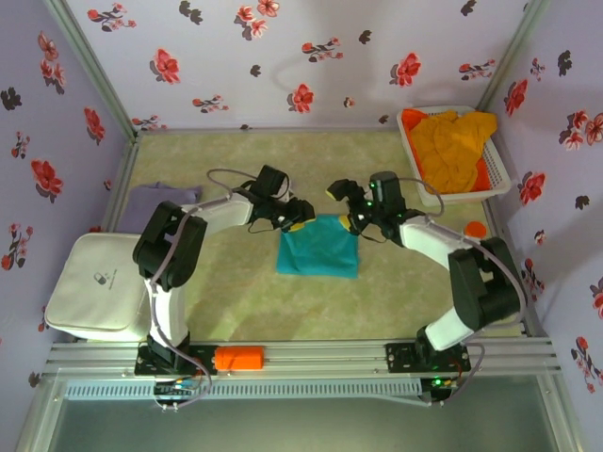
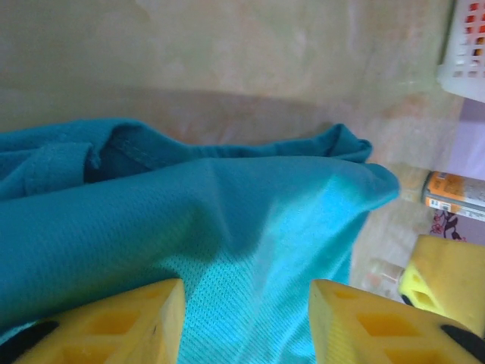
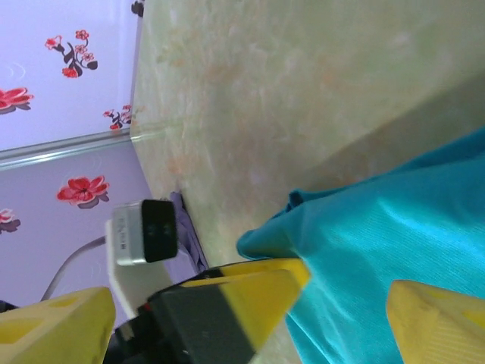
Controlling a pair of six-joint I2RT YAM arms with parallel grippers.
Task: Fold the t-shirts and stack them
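Quick rundown of the setup: the teal mesh-cloth t-shirt [image 1: 318, 250] sits roughly in the middle of the mottled beige bench [image 1: 236, 301], folded into a rough rectangle. Both arms are reaching in over its far edge.

The left gripper [image 1: 298, 219] is at the shirt's far left corner. From the left wrist camera its yellow fingers [image 2: 121, 322] stand partly apart with teal cloth running right between them and humped up a bit over the bench. I honestly can't tell whether they're pinching it or just straddling it.

The right gripper [image 1: 344, 212] is at the far right corner. Its yellow fingers [image 3: 436, 326] are spread wide, clamped on nothing, with the edge of the teal cloth lying near one of them.

Other shirts: a pile of orange-yellow cloth t-shirts [image 1: 450, 146] is heaped in the white slatted plastic basket [image 1: 466, 196] in the far right corner, and a pale lavender cloth t-shirt [image 1: 155, 200] lies by the left wall, well apart from the teal one.
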